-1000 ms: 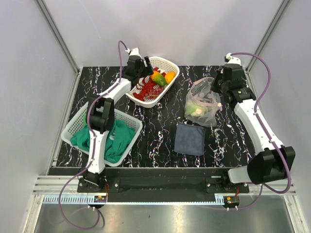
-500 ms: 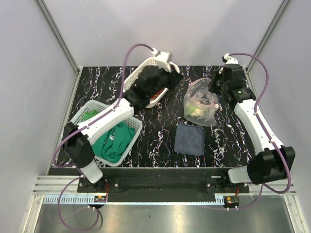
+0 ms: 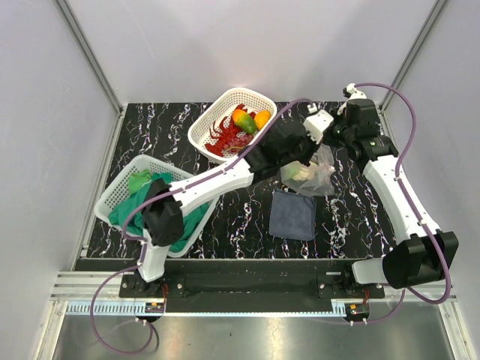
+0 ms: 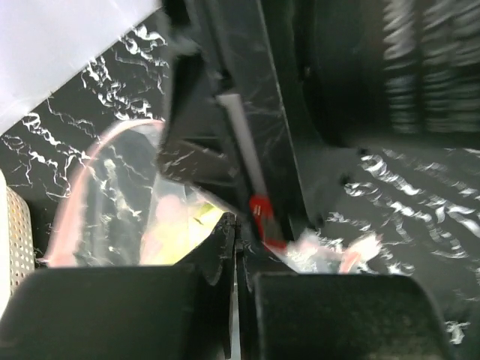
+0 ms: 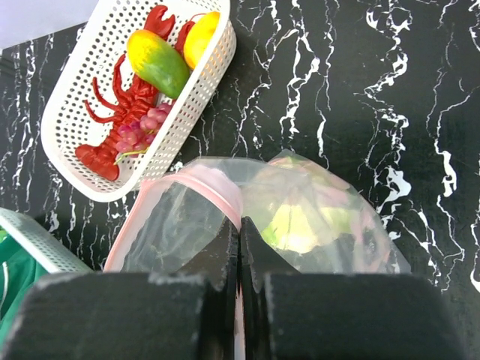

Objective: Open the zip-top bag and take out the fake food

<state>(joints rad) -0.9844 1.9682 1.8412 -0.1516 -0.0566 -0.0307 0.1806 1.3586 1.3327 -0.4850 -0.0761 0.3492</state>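
Two white perforated plastic baskets stand on the black white-veined worktop [image 3: 240,201]. One basket [image 3: 212,120], at the upper middle of the top view, holds a red plastic lobster [image 3: 223,135], a green-yellow plastic fruit [image 3: 244,122], an orange-yellow plastic fruit [image 3: 262,118] and a small bunch of pink-purple plastic grapes [image 5: 139,135]. The other basket [image 3: 120,187], at the middle left, holds a crumpled green cloth [image 3: 176,217].

To the right of centre is the clear crinkly zip-top bag [image 3: 319,174], with a pink-red zip strip [image 5: 202,187] along its edge. Some fake food is inside it: a pale yellow-green piece [image 5: 292,229] shows through the plastic, and the other pieces are too blurred to name. Just below the bag in the top view, a dark blue-grey folded cloth [image 3: 292,214] lies flat on the worktop.

The right end effector [image 5: 240,229] is clenched on the bag, grasping it right at the pink-red strip. The left arm stretches across from the lower left to the upper right, and its left end effector [image 4: 234,232] is at the bag, close to the right one. Its fingers are pressed together with only a thin line between them. The left wrist view is blurred, so I cannot tell if any plastic is caught there.
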